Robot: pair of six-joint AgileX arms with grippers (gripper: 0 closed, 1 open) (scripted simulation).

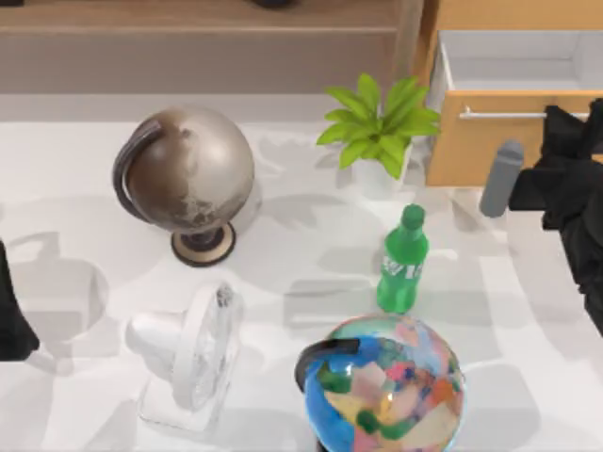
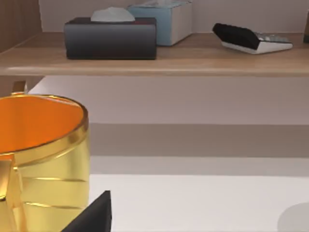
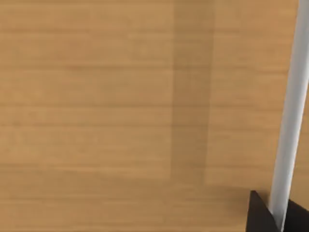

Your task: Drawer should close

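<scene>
The drawer [image 1: 490,141] stands pulled out at the table's back right, its white inside [image 1: 513,61] showing behind the orange-tan wooden front. Its silver bar handle [image 1: 504,114] runs across the front. My right gripper [image 1: 568,121] is at the right end of that handle. In the right wrist view the wooden front [image 3: 120,111] is very close, and the gripper [image 3: 279,218] has a dark fingertip [image 3: 257,215] pressed on each side of the silver bar [image 3: 292,106]. My left arm [image 1: 11,311] is parked at the table's left edge.
The grey cylinder [image 1: 501,179] by the drawer front is part of my right arm. On the table stand a potted plant [image 1: 379,127], a green bottle [image 1: 403,261], a grey globe [image 1: 188,174], a colourful globe [image 1: 386,386] and a white fan [image 1: 193,353]. A gold cup [image 2: 41,154] sits near the left wrist.
</scene>
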